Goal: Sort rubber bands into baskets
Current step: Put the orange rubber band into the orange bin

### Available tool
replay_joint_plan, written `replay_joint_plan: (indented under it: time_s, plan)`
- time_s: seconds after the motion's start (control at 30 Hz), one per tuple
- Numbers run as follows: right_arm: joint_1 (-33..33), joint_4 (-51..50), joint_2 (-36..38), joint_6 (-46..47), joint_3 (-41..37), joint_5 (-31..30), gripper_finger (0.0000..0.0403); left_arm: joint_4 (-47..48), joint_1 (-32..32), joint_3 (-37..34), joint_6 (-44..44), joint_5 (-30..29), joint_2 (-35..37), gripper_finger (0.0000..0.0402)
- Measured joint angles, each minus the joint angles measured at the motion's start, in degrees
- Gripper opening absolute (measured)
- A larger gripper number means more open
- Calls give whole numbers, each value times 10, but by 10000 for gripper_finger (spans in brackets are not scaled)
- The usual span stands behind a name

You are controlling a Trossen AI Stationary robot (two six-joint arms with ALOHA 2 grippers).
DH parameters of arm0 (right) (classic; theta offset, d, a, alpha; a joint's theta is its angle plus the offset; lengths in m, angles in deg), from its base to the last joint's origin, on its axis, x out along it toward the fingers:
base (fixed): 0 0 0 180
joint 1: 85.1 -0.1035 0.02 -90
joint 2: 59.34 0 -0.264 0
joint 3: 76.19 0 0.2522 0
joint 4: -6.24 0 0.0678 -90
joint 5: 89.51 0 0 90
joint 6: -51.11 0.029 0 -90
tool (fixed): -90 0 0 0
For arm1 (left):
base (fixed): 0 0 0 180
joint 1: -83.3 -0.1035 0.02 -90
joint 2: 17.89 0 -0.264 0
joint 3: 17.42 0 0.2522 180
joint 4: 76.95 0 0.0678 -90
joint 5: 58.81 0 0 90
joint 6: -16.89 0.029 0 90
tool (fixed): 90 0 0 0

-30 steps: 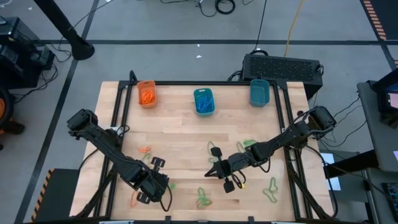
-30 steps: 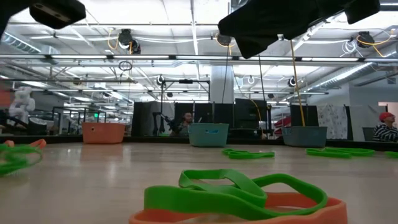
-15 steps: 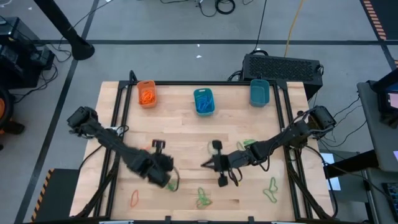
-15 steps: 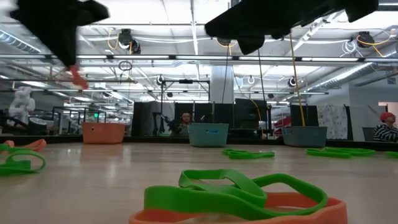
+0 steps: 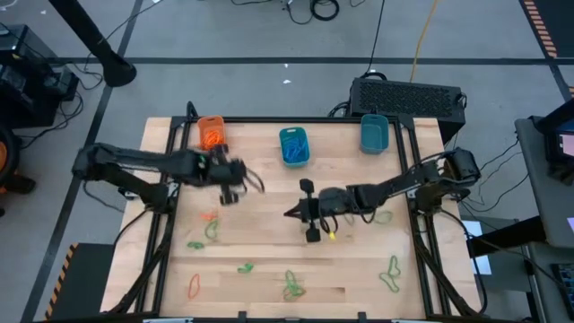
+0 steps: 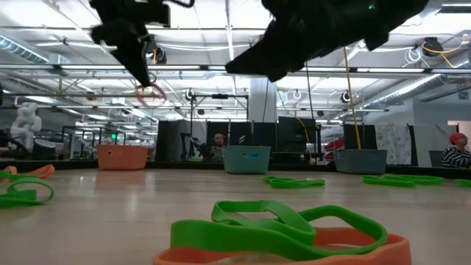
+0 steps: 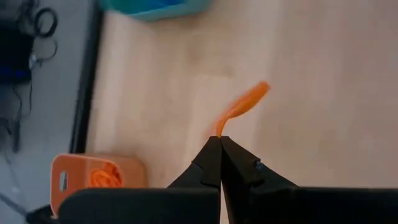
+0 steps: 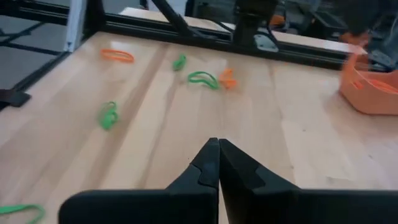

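My left gripper (image 5: 235, 182) is shut on an orange rubber band (image 7: 242, 104), high above the table near the orange basket (image 5: 212, 135). In the low view the band (image 6: 151, 94) shows as a loop under the fingers. My right gripper (image 5: 291, 213) is shut above the table's middle, and its wrist view (image 8: 217, 144) shows nothing between the fingers. One teal basket (image 5: 293, 145) holds blue bands. The other teal basket (image 5: 373, 133) stands at the far right. Green and orange bands (image 5: 208, 224) lie loose on the near half of the table. My left gripper pinches one end of the orange band (image 7: 219, 130) between its two fingertips, which come from above and point down. The band is lifted clear of the table and sticks out past the fingertips as a slack loop.
Loose bands lie at the near left (image 5: 193, 287), near middle (image 5: 291, 287) and near right (image 5: 390, 269), with more beside my right arm (image 5: 359, 208). A black box (image 5: 408, 94) stands behind the far right edge. The low view shows a person (image 6: 458, 151) far off in the room.
My left gripper has risen from the near left of the table and gone toward the far edge and the orange basket. It stays shut on the orange band, which is now lifted clear. My right gripper has gone a little toward the far edge and the left.
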Motion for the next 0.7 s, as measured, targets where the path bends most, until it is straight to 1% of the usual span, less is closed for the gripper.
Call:
replay_joint_plan:
  time_s: [0.07, 0.17, 0.27, 0.33, 0.5, 0.6, 0.7]
  plan:
    - [21, -2, 0, -4, 0, 10, 0, -42, -53, -29, 18, 5, 39, 2]
    - [51, -1, 0, -6, 0, 11, 0, -64, -136, -63, 24, 8, 85, 1]
    - [72, -6, 0, -4, 0, 11, 0, -67, -223, -81, 24, 10, 110, 1]
    - [82, -12, 0, -4, 0, 17, 0, -76, -277, -86, 40, 23, 118, 1]
    - [110, -6, 0, -5, 0, 82, 0, -96, -407, -95, 50, 53, 104, 1]
    - [122, -3, 0, -6, 0, 86, 0, -110, -474, -95, 49, 93, 80, 1]
    - [136, -3, 0, -7, 0, 88, 0, -122, -521, -95, 52, 126, 49, 1]
